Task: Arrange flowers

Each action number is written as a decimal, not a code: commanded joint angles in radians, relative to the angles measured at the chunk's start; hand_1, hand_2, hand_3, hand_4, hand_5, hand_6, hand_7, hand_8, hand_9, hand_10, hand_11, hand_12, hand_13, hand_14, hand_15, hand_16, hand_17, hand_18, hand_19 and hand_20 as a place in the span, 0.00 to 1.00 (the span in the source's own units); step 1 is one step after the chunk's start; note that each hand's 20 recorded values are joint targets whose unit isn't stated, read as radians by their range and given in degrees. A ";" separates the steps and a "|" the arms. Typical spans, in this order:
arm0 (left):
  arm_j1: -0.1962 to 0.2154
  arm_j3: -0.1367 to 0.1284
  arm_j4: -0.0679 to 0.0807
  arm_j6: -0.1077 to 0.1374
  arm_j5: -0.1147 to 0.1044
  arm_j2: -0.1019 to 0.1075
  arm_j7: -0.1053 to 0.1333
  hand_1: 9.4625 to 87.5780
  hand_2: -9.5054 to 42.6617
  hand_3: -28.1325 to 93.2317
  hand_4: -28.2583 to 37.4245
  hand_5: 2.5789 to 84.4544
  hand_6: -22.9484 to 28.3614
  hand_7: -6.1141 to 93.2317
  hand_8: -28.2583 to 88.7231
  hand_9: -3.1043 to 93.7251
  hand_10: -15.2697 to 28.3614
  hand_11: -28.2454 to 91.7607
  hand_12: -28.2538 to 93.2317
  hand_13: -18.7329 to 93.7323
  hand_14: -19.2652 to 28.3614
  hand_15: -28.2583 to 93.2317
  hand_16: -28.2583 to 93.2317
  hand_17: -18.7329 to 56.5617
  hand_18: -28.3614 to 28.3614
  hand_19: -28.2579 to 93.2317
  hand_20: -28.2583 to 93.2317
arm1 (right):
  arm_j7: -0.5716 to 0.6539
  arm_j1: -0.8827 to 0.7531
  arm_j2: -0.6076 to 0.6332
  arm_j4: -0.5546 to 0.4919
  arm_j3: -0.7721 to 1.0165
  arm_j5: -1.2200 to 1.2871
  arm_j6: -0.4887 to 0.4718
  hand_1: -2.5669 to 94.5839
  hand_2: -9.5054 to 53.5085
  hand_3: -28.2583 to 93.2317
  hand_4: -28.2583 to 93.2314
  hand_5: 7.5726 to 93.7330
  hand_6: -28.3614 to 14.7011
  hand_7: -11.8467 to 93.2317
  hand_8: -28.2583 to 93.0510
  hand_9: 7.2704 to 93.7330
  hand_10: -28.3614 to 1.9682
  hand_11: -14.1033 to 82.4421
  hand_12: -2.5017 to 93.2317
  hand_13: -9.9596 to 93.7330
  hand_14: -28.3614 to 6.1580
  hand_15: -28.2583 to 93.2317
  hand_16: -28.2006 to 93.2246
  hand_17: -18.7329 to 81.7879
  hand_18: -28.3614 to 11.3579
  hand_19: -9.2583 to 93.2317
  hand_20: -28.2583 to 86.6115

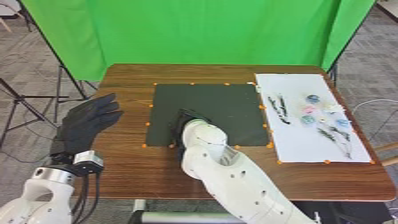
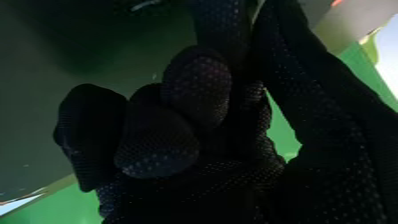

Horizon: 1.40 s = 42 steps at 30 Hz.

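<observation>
Over the dark mat [image 1: 233,100], right hand [image 1: 186,118]: cannot tell if clenched or grasping.
Left hand [image 1: 82,122]: released.
Flowers [image 1: 308,109], right: crowded, so a low sweep might snag them.

A green backdrop [image 1: 204,35], tripod [image 1: 19,98] and robot arms [image 1: 233,172] suggest a lab.

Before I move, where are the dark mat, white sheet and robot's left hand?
Dark mat [image 1: 235,107]: head view, right half.
White sheet [image 1: 302,150]: head view, near end.
Left hand [image 1: 83,122]: head view, glove's middle.
</observation>
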 commanded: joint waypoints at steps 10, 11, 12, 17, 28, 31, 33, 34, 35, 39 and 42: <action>0.104 -0.061 -0.031 0.002 0.003 -0.027 0.002 0.22 0.26 0.91 0.10 0.47 0.66 0.23 0.15 0.40 0.82 0.49 0.31 0.36 0.96 0.71 0.12 0.12 0.88 0.71 0.28 | -0.004 0.039 0.089 -0.091 -0.045 0.015 0.068 0.38 0.07 0.84 0.04 0.92 0.57 0.39 0.17 0.87 0.47 0.76 0.34 0.90 0.55 0.86 0.45 0.83 0.26 1.00 0.68; 0.133 -0.081 -0.038 0.006 0.002 -0.031 0.010 0.22 0.26 0.91 0.10 0.47 0.66 0.23 0.15 0.40 0.82 0.49 0.31 0.36 0.96 0.71 0.12 0.12 0.88 0.71 0.28 | -0.021 0.038 0.109 -0.113 -0.046 0.001 0.059 0.37 0.08 0.84 0.04 0.91 0.57 0.39 0.17 0.87 0.47 0.76 0.34 0.89 0.55 0.86 0.45 0.83 0.26 1.00 0.68; 0.151 -0.092 -0.043 0.009 0.001 -0.036 0.011 0.22 0.26 0.91 0.10 0.47 0.66 0.23 0.15 0.40 0.82 0.49 0.31 0.36 0.96 0.71 0.12 0.12 0.88 0.71 0.28 | -0.039 0.036 0.137 -0.137 -0.052 -0.020 0.078 0.37 0.08 0.84 0.04 0.91 0.56 0.39 0.17 0.87 0.46 0.76 0.34 0.89 0.55 0.86 0.45 0.83 0.26 1.00 0.68; 0.229 -0.146 -0.063 0.023 -0.002 -0.057 0.028 0.22 0.26 0.91 0.10 0.47 0.66 0.23 0.15 0.40 0.82 0.50 0.31 0.36 0.96 0.72 0.12 0.12 0.88 0.71 0.28 | -0.103 -0.011 0.311 -0.304 -0.025 -0.046 0.180 0.33 0.14 0.84 0.05 0.85 0.52 0.38 0.16 0.81 0.39 0.74 0.32 0.83 0.46 0.85 0.44 0.76 0.21 1.00 0.61; 0.315 -0.171 -0.078 0.041 -0.017 -0.063 0.074 0.22 0.26 0.91 0.10 0.47 0.66 0.24 0.15 0.41 0.83 0.52 0.32 0.37 0.96 0.73 0.13 0.12 0.88 0.71 0.28 | -0.151 -0.412 0.551 -0.558 0.374 -0.017 0.387 0.31 0.18 0.85 0.06 0.76 0.46 0.35 0.15 0.73 0.27 0.68 0.28 0.76 0.40 0.84 0.41 0.69 0.19 1.00 0.52; 0.312 -0.163 -0.076 0.040 -0.019 -0.056 0.080 0.22 0.26 0.91 0.10 0.48 0.67 0.24 0.15 0.41 0.83 0.52 0.32 0.37 0.97 0.73 0.12 0.12 0.88 0.71 0.28 | -0.138 -0.550 0.605 -0.582 0.509 -0.021 0.456 0.31 0.18 0.86 0.06 0.74 0.46 0.34 0.15 0.71 0.25 0.64 0.27 0.74 0.39 0.84 0.40 0.66 0.19 1.00 0.49; 0.316 -0.157 -0.078 0.050 -0.022 -0.053 0.090 0.22 0.26 0.91 0.10 0.48 0.67 0.24 0.15 0.41 0.83 0.52 0.32 0.37 0.97 0.73 0.12 0.12 0.88 0.71 0.28 | -0.126 -0.628 0.614 -0.584 0.595 -0.025 0.488 0.31 0.18 0.86 0.06 0.73 0.45 0.34 0.15 0.71 0.25 0.62 0.26 0.74 0.38 0.84 0.40 0.66 0.19 1.00 0.48; 0.318 -0.156 -0.077 0.052 -0.028 -0.047 0.099 0.22 0.26 0.91 0.10 0.48 0.67 0.24 0.15 0.41 0.83 0.52 0.32 0.37 0.97 0.73 0.12 0.12 0.88 0.71 0.28 | -0.115 -0.657 0.623 -0.581 0.628 -0.029 0.499 0.32 0.18 0.86 0.06 0.73 0.45 0.34 0.15 0.70 0.25 0.61 0.26 0.73 0.38 0.84 0.40 0.65 0.19 1.00 0.48; 0.316 -0.154 -0.077 0.050 -0.028 -0.044 0.098 0.22 0.26 0.91 0.10 0.48 0.67 0.24 0.16 0.41 0.83 0.52 0.31 0.37 0.97 0.73 0.12 0.12 0.88 0.71 0.28 | -0.106 -0.698 0.625 -0.582 0.667 -0.036 0.513 0.32 0.18 0.87 0.06 0.73 0.45 0.34 0.15 0.70 0.25 0.61 0.25 0.73 0.38 0.84 0.39 0.65 0.19 1.00 0.47; 0.298 -0.138 -0.072 0.050 -0.027 -0.040 0.094 0.22 0.26 0.91 0.10 0.48 0.67 0.24 0.16 0.41 0.83 0.52 0.31 0.37 0.96 0.73 0.12 0.12 0.88 0.71 0.28 | -0.073 -0.806 0.632 -0.569 0.789 -0.041 0.519 0.32 0.17 0.87 0.06 0.71 0.45 0.33 0.15 0.70 0.25 0.57 0.24 0.73 0.39 0.84 0.39 0.65 0.19 1.00 0.46; 0.297 -0.129 -0.071 0.050 -0.029 -0.032 0.103 0.22 0.26 0.91 0.10 0.48 0.67 0.24 0.15 0.41 0.83 0.52 0.31 0.37 0.97 0.73 0.12 0.12 0.88 0.71 0.28 | -0.040 -0.847 0.637 -0.551 0.824 -0.086 0.527 0.33 0.16 0.88 0.05 0.71 0.45 0.33 0.15 0.68 0.23 0.54 0.24 0.72 0.38 0.84 0.39 0.64 0.20 1.00 0.45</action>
